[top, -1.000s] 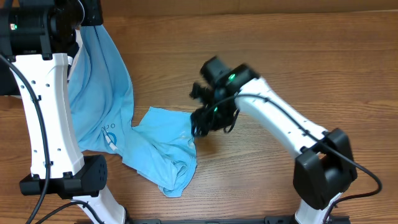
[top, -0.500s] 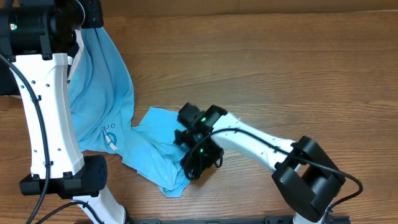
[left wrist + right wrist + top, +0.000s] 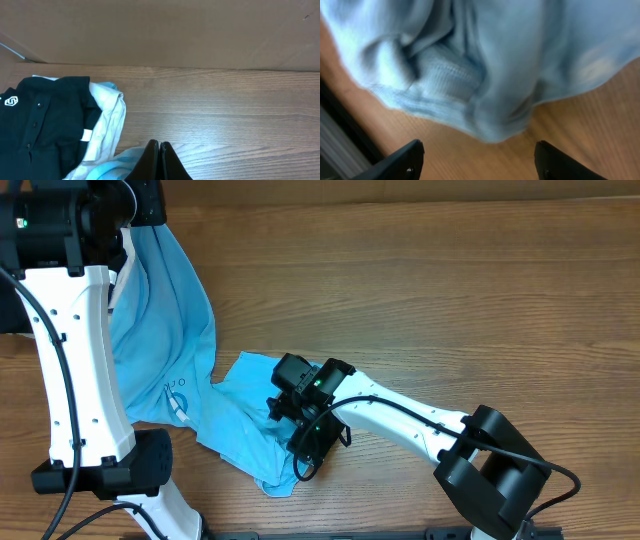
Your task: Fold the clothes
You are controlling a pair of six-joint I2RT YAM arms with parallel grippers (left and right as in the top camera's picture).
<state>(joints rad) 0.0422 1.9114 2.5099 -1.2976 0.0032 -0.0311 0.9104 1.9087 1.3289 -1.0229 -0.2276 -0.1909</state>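
Observation:
The clothes (image 3: pixel 160 320), a sky-blue T-shirt, hang from the top left down to the table, and the lower part (image 3: pixel 250 425) lies bunched on the wood. My left gripper (image 3: pixel 159 152) is shut, with blue cloth (image 3: pixel 112 167) running out of it on its left side. My right gripper (image 3: pixel 303 448) hovers low over the shirt's bunched lower right edge. In the right wrist view the right gripper (image 3: pixel 479 161) is open, its fingers (image 3: pixel 407 161) spread wide over bare wood. The crumpled hem (image 3: pixel 485 75) lies just ahead of them, apart from both.
In the left wrist view a black garment with a small white logo (image 3: pixel 40 120) and a pale garment (image 3: pixel 107 122) lie piled at the table's left. A brown wall (image 3: pixel 160 30) borders the far edge. The left arm's white column (image 3: pixel 75 360) stands at the left.
My right arm has swung from mid-table down and left to the shirt's bunched lower edge. The left arm and the hanging shirt have not moved.

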